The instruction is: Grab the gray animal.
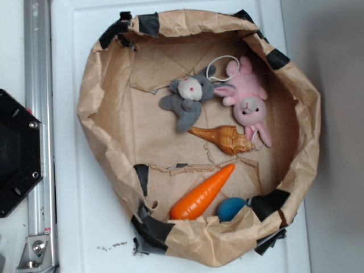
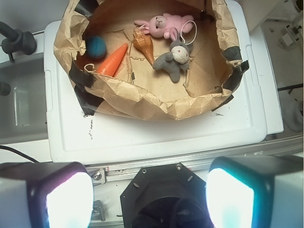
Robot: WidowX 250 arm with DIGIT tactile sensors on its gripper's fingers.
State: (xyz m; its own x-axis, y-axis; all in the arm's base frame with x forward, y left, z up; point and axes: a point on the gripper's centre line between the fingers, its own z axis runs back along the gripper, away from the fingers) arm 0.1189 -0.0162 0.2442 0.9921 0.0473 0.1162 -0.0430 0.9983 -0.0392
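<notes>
Approach is being started: gripper (image 2: 152,199), fingers wide and empty, is being held well back from the bunny (image 2: 174,58), so a reach into the bag (image 2: 142,102) is being called for.

The pincer (image 2: 151,197) has two glowing white pads in dark housings; the base (image 1: 17,153) is black, octagonal, with screws.

Our gripper (image 2: 151,194) hangs high & well back from the paper bag (image 2: 142,102), over the black base plate (image 2: 159,190). Both fingers (image 2: 66,197) are spread wide w/ nothing between them.
</notes>
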